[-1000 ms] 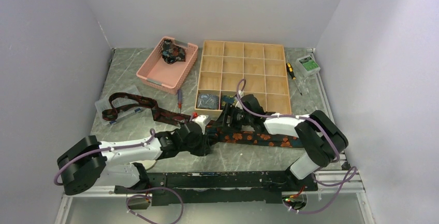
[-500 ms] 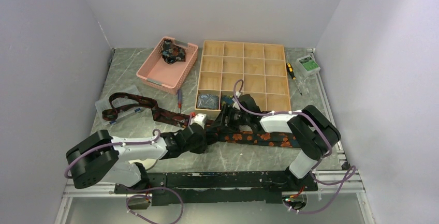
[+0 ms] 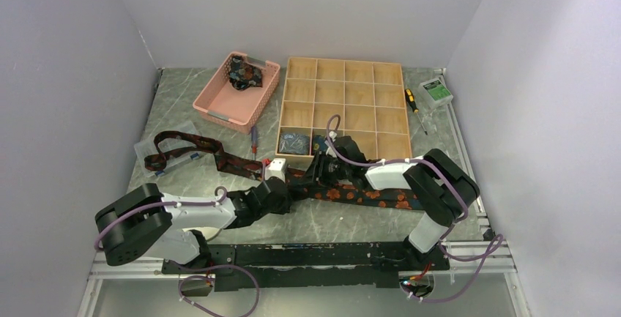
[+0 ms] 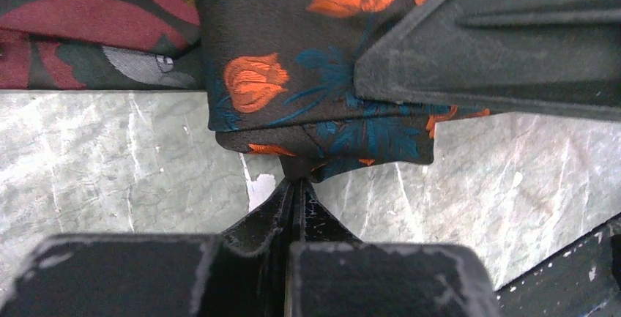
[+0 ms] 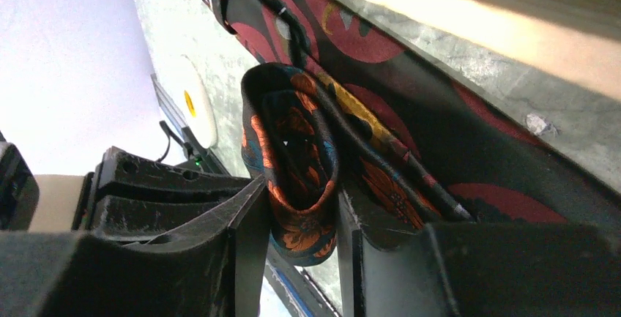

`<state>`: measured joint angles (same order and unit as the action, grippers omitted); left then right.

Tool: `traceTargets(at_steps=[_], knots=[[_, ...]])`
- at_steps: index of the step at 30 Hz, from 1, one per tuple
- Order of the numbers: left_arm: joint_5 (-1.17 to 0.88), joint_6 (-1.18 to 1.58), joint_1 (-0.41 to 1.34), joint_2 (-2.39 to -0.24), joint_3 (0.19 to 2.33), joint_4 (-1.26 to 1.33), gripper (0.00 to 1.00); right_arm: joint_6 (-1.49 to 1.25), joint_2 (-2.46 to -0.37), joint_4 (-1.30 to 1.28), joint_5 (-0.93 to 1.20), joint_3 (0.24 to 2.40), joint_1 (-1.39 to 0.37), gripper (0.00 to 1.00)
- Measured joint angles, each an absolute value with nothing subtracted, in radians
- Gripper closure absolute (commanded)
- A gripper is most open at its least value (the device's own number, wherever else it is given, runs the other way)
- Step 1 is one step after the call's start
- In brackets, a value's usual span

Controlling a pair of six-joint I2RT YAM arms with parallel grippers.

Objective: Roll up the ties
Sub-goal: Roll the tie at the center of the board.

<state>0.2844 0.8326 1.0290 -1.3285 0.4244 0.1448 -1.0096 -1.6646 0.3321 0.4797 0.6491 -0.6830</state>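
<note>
The orange-flowered tie [image 3: 362, 194] lies flat across the lower middle of the top view, on the grey marbled tabletop [image 3: 183, 108]. It runs from the right arm's elbow leftward to the point where the two hands meet. There its end is turned over on itself into a small roll [image 4: 293, 90].

In the right wrist view the right hand [image 5: 300, 185] has one finger [image 5: 249, 236] on each side of that roll. Both are still closing, so the hand is not yet clamped on it.

The left hand [image 4: 296, 185] has its fingers pressed together. Their tips touch the lower edge of the roll, but I cannot tell whether a fold is pinched between them.

A maroon tie [image 3: 187, 148] stretches from the left of the top view toward the hands, and its near end lies just beside the roll. Part of it rests on a clear plastic bag [image 3: 157, 145].

In the upper middle stands a wooden divider tray [image 3: 344, 61]. One of its lower left compartments holds a bluish bundle [image 3: 295, 141]. To the left of the tray is a pink basket [image 3: 212, 105] holding another dark bundle of fabric [image 3: 244, 75].
</note>
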Motion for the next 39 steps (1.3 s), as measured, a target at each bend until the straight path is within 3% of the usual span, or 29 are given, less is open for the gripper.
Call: traceTargets(at_steps=[6, 10, 12, 20, 22, 25, 28, 39], knots=[[0.325, 0.87, 1.03, -1.334, 0.401, 0.197, 0.97, -0.989, -1.663, 0.36, 0.469, 0.625, -0.698, 0.62], [0.345, 0.889, 1.031, -1.345, 0.397, 0.22, 0.96, -0.976, -1.656, 0.364, 0.456, 0.619, -0.707, 0.42], [0.35, 0.901, 1.031, -1.351, 0.397, 0.229, 0.96, -0.965, -1.646, 0.36, 0.446, 0.619, -0.712, 0.37], [0.365, 0.915, 1.031, -1.366, 0.408, 0.23, 0.96, -0.882, -1.539, 0.222, 0.361, 0.641, -0.719, 0.35], [0.366, 0.919, 1.031, -1.368, 0.412, 0.224, 0.97, -0.856, -1.498, 0.176, 0.326, 0.651, -0.719, 0.39], [0.369, 0.923, 1.031, -1.369, 0.417, 0.215, 0.97, -0.82, -1.428, 0.129, 0.29, 0.653, -0.721, 0.56], [0.374, 0.929, 1.031, -1.37, 0.424, 0.202, 0.97, -0.788, -1.37, 0.116, 0.268, 0.639, -0.73, 0.67], [0.409, 0.929, 1.031, -1.413, 0.486, 0.141, 0.97, -0.754, -1.341, 0.072, 0.208, 0.444, -0.77, 0.7]])
